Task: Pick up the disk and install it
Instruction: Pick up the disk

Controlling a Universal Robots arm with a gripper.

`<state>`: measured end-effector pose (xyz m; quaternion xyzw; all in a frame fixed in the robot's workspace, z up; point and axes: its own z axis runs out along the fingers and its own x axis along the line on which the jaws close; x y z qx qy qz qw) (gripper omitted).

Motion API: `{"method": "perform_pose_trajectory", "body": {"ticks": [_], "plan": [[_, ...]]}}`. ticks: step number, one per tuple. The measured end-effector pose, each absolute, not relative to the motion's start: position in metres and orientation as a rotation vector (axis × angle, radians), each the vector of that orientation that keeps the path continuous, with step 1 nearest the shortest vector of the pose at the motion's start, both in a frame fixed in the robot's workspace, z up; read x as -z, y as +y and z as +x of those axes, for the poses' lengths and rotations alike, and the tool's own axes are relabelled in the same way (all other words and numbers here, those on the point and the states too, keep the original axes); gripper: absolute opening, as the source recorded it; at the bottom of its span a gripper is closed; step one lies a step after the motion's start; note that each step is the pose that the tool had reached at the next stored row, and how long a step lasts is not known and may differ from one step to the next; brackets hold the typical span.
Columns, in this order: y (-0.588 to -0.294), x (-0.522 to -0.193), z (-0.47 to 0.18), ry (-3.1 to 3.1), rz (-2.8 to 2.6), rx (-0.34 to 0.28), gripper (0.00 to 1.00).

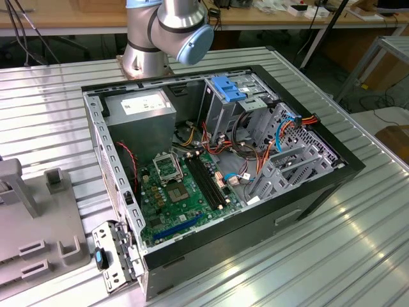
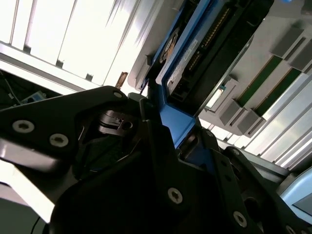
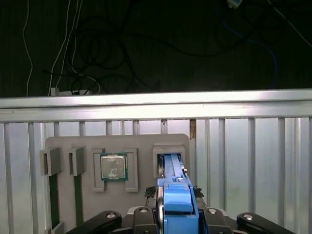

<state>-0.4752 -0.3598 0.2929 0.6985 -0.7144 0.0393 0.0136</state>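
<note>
The disk (image 3: 171,168) is judged stiff, fairly heavy for its size and sensitive to knocks, so it is best taken by its blue plastic rail (image 2: 175,122) rather than by the dark body or the connector edge. It is seen standing on edge at a slot of the grey tray (image 3: 117,144), and it is not yet lifted clear of that slot. In both wrist views the gripper (image 3: 178,210) is seen drawn in narrowly and clamped on the blue rail, with nothing else touched.
</note>
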Motion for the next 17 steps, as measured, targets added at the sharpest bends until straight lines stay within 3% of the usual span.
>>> {"method": "perform_pose_trajectory", "body": {"ticks": [17], "plan": [[-0.3599, -0.2948, -0.4752, -2.213, 2.191, -0.121, 0.37]]}}
